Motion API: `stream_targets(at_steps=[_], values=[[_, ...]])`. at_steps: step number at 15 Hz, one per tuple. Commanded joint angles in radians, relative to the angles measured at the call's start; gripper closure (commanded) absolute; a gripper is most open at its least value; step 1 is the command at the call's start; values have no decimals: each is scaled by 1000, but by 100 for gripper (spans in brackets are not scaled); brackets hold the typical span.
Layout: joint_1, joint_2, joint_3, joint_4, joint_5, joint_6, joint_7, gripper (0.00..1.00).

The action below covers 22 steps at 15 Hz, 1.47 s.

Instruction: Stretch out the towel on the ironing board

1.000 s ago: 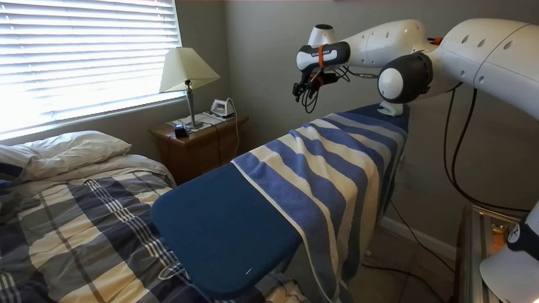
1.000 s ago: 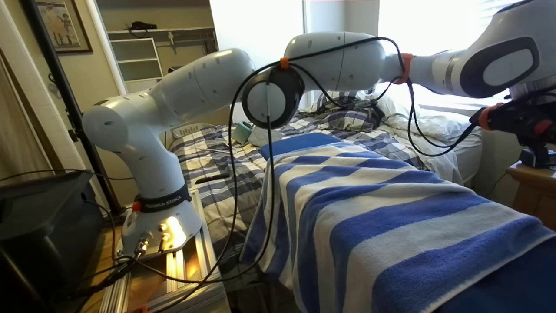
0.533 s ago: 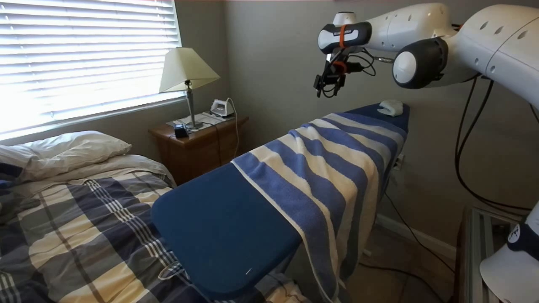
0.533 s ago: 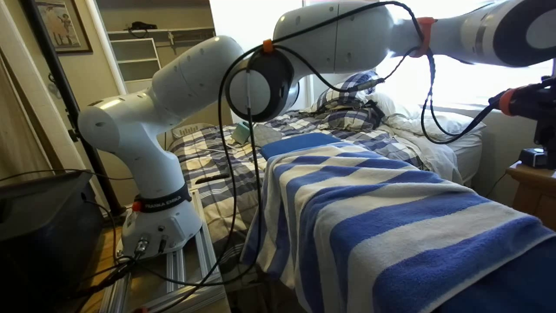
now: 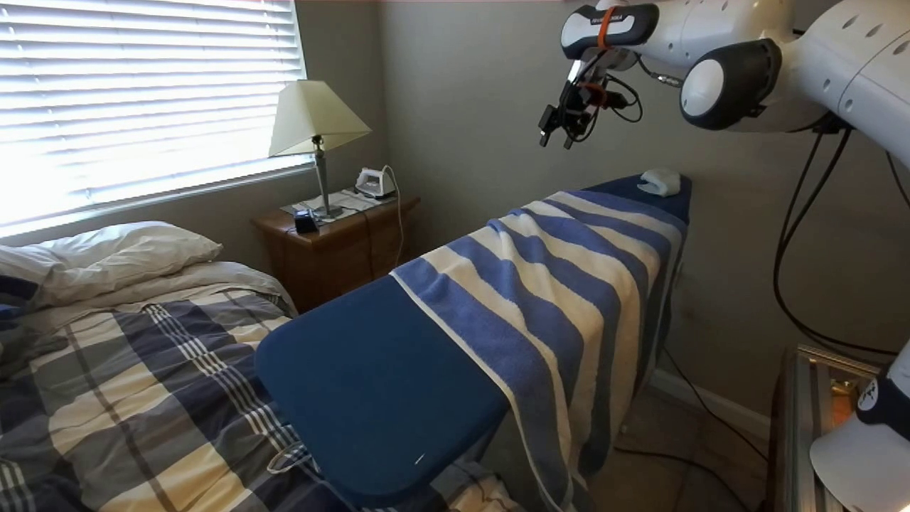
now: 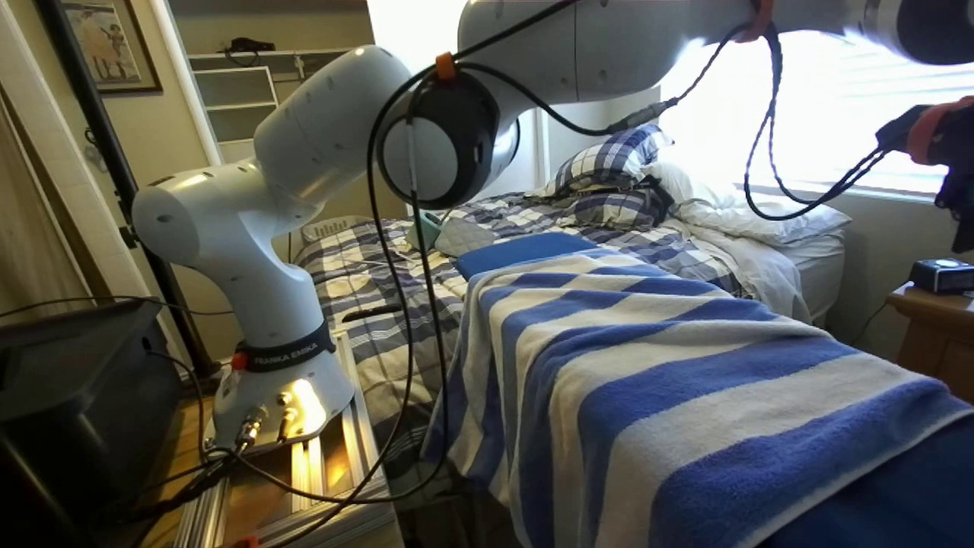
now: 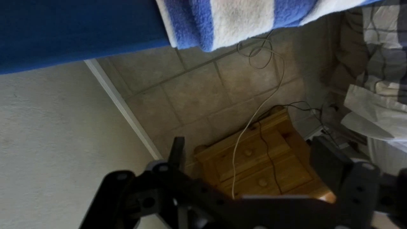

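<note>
Brand name FRANKA EMIKA read on black band around foot of robot arm, in an exterior view; printed in pale capitals on one line, tilted slightly upward to right. Round white emblem also seen on black band, in an exterior view; dark strokes inside too small to be made out. Small lettering seen on wrist joint, close beside orange strap, in an exterior view; likewise too small to be read with certainty.
</note>
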<state>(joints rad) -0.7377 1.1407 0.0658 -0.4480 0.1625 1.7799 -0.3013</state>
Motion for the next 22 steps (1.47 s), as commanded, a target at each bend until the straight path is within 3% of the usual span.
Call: stream_targets(at_steps=[1,7,13,18,22], values=[[3,-5,-5,-3,6,-4,-4,0],[13,-3,-19,-3,-10,-1,1,0],[-7,-37,-30,-35,-28,-296,-104,0],[-34,-29,-97,-13,-83,-325,-112,0],[-50,-31,-95,-26,-94,-357,-168,0]])
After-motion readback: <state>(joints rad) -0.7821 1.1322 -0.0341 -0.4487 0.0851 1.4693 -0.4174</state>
